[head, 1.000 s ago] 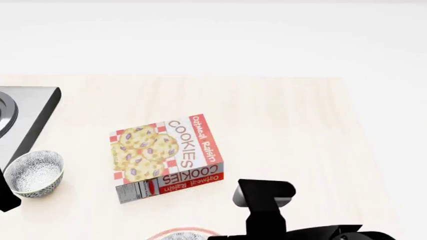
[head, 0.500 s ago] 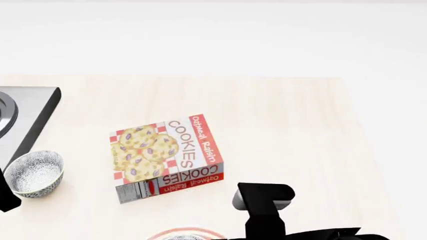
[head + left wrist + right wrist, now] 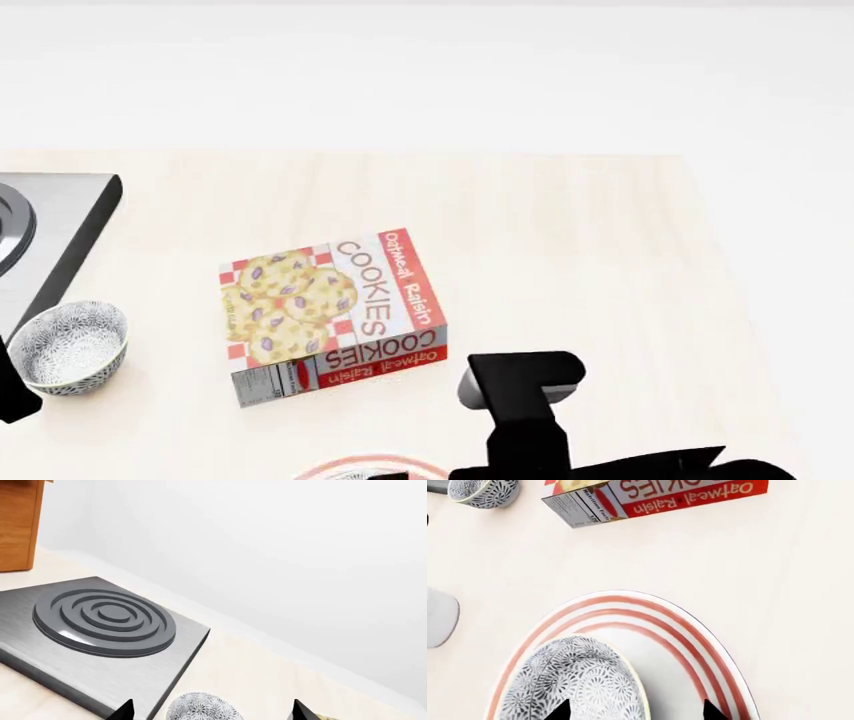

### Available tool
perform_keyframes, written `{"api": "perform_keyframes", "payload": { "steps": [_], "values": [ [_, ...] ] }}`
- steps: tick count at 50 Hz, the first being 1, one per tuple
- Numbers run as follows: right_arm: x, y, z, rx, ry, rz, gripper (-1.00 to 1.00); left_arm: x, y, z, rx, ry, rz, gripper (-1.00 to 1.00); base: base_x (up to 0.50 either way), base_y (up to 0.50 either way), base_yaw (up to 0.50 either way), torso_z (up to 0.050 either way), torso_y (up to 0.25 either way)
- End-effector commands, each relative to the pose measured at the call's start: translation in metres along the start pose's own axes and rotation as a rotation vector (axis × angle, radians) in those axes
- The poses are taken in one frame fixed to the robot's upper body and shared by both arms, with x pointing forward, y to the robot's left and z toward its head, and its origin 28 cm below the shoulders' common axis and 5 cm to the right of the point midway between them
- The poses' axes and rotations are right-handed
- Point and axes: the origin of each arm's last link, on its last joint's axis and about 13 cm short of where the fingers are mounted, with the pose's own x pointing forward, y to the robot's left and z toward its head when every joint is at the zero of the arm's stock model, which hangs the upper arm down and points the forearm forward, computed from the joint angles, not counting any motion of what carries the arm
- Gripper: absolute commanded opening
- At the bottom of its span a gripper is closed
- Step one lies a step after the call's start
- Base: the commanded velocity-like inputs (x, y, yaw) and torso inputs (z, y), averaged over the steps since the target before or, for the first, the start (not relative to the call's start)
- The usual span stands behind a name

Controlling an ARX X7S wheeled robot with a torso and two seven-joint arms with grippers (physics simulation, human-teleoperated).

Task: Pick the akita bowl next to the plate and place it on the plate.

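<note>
Speckled bowl is seated on the red-ringed plate; right claw spread wide above it, apparently released. Left claw spread wide near the second bowl.

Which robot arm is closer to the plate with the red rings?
The right one. The right gripper hangs just above the plate, jaws apart, with a speckled bowl sitting on it. The left gripper is off by the stove, near the other bowl.
</note>
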Motion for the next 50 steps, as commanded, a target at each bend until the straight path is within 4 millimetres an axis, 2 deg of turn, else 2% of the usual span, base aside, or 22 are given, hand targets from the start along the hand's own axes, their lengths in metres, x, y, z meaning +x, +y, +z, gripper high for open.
{"api": "perform_keyframes", "payload": {
  "steps": [1, 10, 18, 27, 32, 40, 46, 50],
  "values": [
    [-0.022, 0.009, 0.008, -0.065, -0.068, -0.016, 1.0, 0.0, 0.0, 0.0, 0.0, 0.0, 0.001, 1.0, 0.0, 0.0, 0.0, 0.0, 0.0],
    [-0.051, 0.02, 0.02, -0.123, -0.164, -0.052, 1.0, -0.001, 0.0, 0.0, 0.0, 0.001, 0.002, 1.0, 0.0, 0.0, 0.0, 0.0, 0.0],
    [-0.063, 0.023, 0.023, -0.139, -0.227, -0.076, 1.0, -0.001, 0.0, 0.0, -0.001, 0.001, 0.001, 1.0, 0.0, 0.0, 0.0, 0.0, 0.0],
    [-0.079, 0.025, 0.018, -0.152, -0.339, -0.123, 1.0, 0.001, 0.0, -0.001, 0.001, 0.001, 0.001, 1.0, 0.0, 0.0, 0.0, 0.0, 0.0],
    [-0.087, 0.031, 0.013, -0.194, -0.464, -0.133, 1.0, 0.001, 0.0, -0.001, 0.0, 0.0, 0.001, 1.0, 0.0, 0.0, 0.0, 0.0, 0.0],
    [-0.086, 0.032, 0.003, -0.205, -0.519, -0.18, 1.0, 0.0, 0.0, -0.001, -0.001, 0.002, -0.001, 1.0, 0.0, 0.0, 0.0, 0.0, 0.0],
    [-0.079, 0.026, -0.002, -0.184, -0.66, -0.262, 1.0, 0.0, 0.0, -0.001, 0.0, 0.001, 0.0, 1.0, 0.0, 0.0, 0.0, 0.0, 0.0],
    [-0.074, 0.023, -0.009, -0.189, -0.694, -0.31, 1.0, 0.0, 0.001, -0.001, -0.001, 0.001, -0.001, 1.0, 0.0, 0.0, 0.0, 0.0, 0.0]
  ]
}}
